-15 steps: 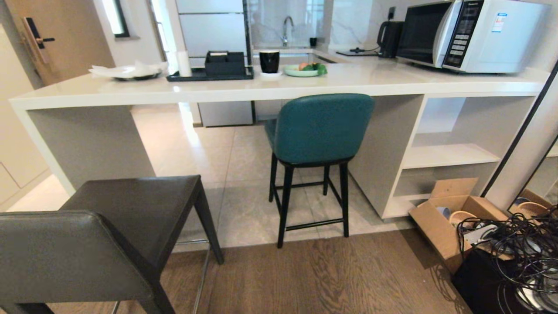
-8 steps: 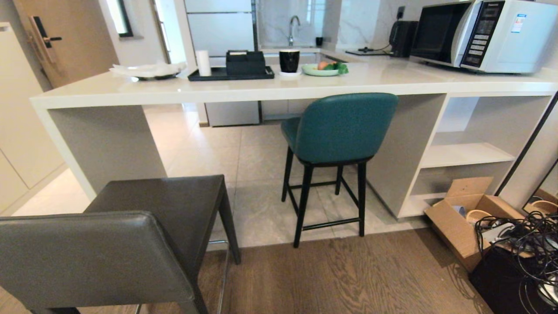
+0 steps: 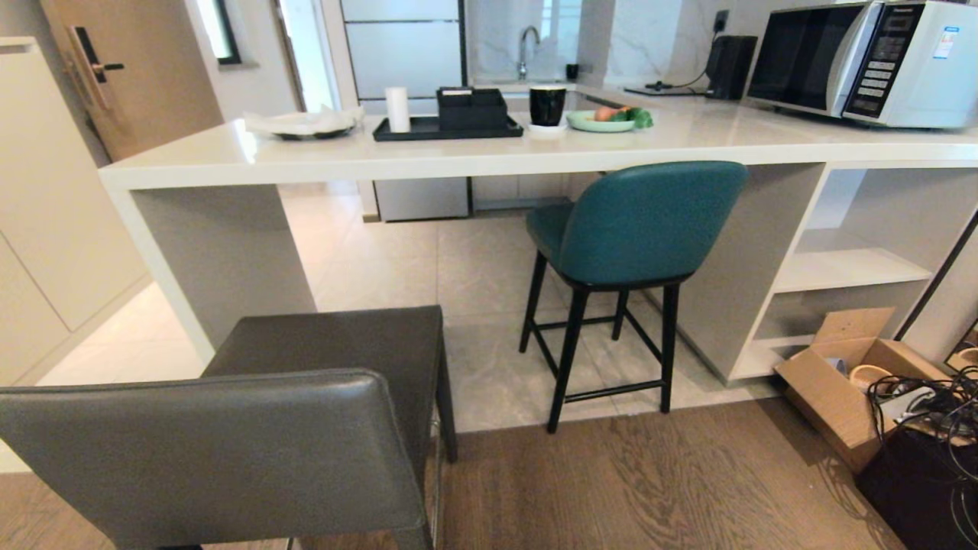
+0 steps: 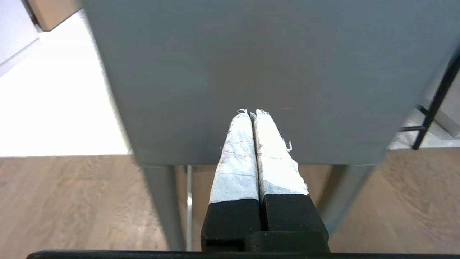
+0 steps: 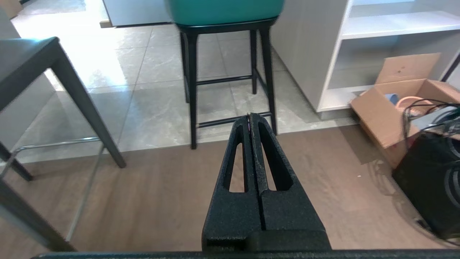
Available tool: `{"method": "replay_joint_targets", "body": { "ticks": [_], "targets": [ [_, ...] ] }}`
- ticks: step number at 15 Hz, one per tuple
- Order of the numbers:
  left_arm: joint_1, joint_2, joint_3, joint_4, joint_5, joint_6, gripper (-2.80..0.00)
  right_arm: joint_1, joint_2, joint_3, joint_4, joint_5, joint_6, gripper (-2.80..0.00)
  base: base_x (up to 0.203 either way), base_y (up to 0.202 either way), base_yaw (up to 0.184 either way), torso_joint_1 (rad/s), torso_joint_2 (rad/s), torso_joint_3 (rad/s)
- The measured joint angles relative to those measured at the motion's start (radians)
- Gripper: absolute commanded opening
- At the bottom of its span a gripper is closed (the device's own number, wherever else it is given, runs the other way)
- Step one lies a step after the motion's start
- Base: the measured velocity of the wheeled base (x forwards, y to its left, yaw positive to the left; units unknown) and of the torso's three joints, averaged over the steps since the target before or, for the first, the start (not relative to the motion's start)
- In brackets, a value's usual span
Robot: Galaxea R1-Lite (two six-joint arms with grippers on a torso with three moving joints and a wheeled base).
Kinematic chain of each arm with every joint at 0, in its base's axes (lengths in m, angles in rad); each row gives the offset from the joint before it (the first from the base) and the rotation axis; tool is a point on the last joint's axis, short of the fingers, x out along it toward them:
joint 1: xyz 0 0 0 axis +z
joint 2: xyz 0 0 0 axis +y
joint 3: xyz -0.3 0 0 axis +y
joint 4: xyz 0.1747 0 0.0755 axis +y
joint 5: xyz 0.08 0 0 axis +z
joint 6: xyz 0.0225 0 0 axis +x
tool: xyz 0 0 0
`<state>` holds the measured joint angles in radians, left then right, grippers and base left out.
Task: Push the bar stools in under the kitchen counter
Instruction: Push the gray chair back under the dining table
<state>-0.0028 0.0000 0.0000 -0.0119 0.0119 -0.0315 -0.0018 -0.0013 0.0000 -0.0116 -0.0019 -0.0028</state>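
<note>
Grey square-backed leather stool [image 3: 229,451], lower left; teal round-backed stool [image 3: 634,229], centre right, at white slab counter [image 3: 458,156]. Left gripper [image 4: 252,112], right gripper [image 5: 250,116]: both closed, empty.

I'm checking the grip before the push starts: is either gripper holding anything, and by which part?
Nothing is held. The left gripper is shut and empty, pointing at the grey stool's back; the right gripper is shut and empty above the floor.

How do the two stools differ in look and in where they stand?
The teal stool has a rounded back; the grey stool has a square one. The teal stool stands at the counter, seat partly under its top; the grey stool stands clear of it, nearer the camera. Both are tall, leather-covered and dark-legged.
</note>
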Motion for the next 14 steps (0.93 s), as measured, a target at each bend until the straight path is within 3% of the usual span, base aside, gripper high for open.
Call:
{"method": "replay_joint_targets", "body": {
  "ticks": [14],
  "targets": [
    [0.000,0.000,0.000,0.000,0.000,-0.002,-2.80,0.000,0.000,0.000,0.000,0.000,0.000,-2.80,0.000,0.197,-0.003,0.003,0.00,0.004]
  ]
}}
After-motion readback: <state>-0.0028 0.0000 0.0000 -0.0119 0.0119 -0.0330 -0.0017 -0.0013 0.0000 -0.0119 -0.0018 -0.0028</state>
